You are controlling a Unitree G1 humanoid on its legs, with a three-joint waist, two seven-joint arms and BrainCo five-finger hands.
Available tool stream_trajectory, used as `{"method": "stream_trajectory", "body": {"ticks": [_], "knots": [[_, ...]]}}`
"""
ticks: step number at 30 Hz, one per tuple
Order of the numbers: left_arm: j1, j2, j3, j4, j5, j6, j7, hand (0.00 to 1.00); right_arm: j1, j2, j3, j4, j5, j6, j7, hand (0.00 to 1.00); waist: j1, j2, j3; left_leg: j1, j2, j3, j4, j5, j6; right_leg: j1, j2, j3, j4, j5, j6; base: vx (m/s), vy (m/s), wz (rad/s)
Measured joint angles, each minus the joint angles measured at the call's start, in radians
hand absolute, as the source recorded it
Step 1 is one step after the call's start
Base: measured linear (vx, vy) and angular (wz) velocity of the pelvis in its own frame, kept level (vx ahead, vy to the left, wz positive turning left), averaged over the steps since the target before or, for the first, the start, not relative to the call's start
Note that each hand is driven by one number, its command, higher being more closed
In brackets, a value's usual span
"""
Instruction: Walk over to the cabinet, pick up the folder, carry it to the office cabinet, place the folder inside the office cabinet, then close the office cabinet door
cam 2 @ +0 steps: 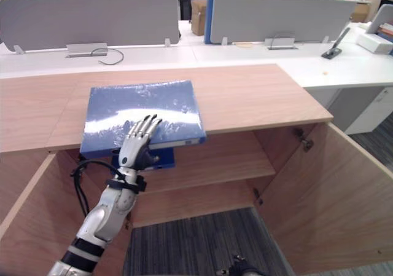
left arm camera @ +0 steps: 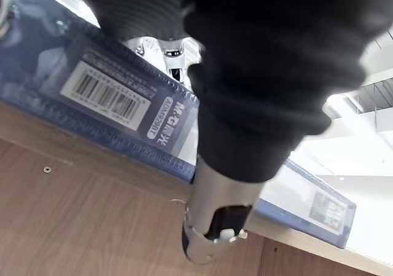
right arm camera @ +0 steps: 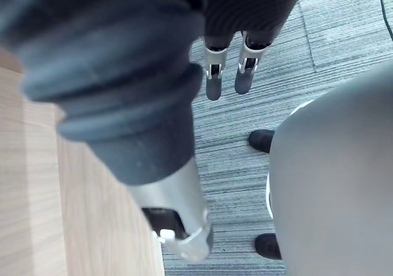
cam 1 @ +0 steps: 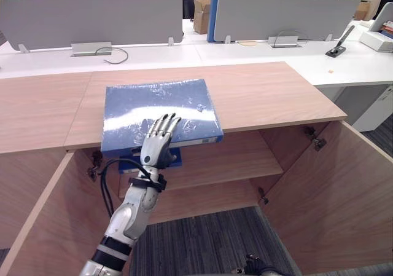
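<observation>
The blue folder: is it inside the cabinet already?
No, the blue folder lies on the cabinet's top, overhanging its front edge.

The left hand [cam 1: 158,142] hides part of the folder [cam 1: 156,104] at its 6 o'clock edge, and most of a small blue thing [cam 1: 174,160] under it. The cabinet door [cam 1: 347,187] at 4 o'clock is cut off.

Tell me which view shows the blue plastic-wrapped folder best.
Left eye view: the whole blue plastic-wrapped folder lies on the wooden cabinet top, front edge overhanging, left hand on its cover. Right eye view matches. Left wrist view catches its labelled spine from close. Right wrist view faces grey carpet.
</observation>
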Motion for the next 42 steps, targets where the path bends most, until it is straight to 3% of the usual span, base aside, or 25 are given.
{"method": "stream_trajectory", "body": {"ticks": [19, 29, 35, 42], "knots": [[-0.020, -0.004, 0.073, 0.041, 0.141, 0.065, 0.067, 1.00, 0.001, 0.001, -0.001, -0.006, -0.001, -0.002, 0.000, 0.00, -0.006, 0.005, 0.001, 0.007, 0.001, 0.003, 0.000, 0.000, 0.000, 0.003, 0.001, 0.003, -0.004, 0.000, 0.000, 0.00, 0.000, 0.00], [-0.047, 0.001, 0.085, 0.079, 0.173, 0.085, 0.079, 1.00, 0.001, 0.001, -0.001, -0.006, -0.002, -0.006, 0.000, 0.00, -0.008, 0.004, 0.001, 0.010, 0.001, 0.003, 0.000, 0.000, 0.000, 0.009, 0.001, 0.003, -0.005, 0.000, 0.000, 0.00, 0.000, 0.00], [-0.049, 0.001, 0.082, 0.097, 0.177, 0.089, 0.128, 1.00, 0.000, 0.001, 0.003, -0.006, -0.015, -0.012, -0.003, 0.00, -0.011, 0.004, 0.001, 0.009, 0.001, 0.003, 0.000, 0.000, 0.000, 0.008, 0.001, 0.003, -0.005, 0.000, 0.000, 0.00, 0.000, 0.00], [-0.047, 0.001, 0.073, -0.018, 0.149, 0.098, 0.136, 1.00, 0.001, 0.001, 0.001, -0.005, -0.017, -0.013, -0.021, 0.00, -0.006, 0.003, 0.001, 0.005, 0.001, 0.002, 0.000, -0.001, -0.001, 0.004, 0.000, 0.004, -0.004, 0.000, 0.000, 0.00, 0.000, 0.00]]}}
